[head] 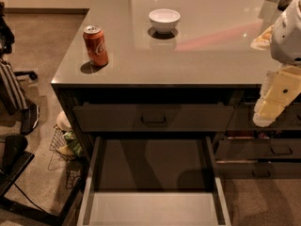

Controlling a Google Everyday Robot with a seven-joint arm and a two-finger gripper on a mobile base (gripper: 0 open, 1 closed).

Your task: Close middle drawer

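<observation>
The middle drawer [155, 206] is pulled far out toward me below the counter, showing pale grey inner walls and floor; its front is out of view past the bottom edge. Above it the matching top drawer front [153, 117] with a small rectangular pull is shut. My gripper [273, 105] hangs at the right edge, cream and white, above the height of the counter top, to the right of the open drawer and apart from it.
On the grey counter [188, 55] stand a red soda can [96, 45] at the left and a white bowl [164, 20] further back. Narrower drawer fronts [277, 149] are on the right. A wire basket [63, 147] and chair legs [19, 173] are on the floor at left.
</observation>
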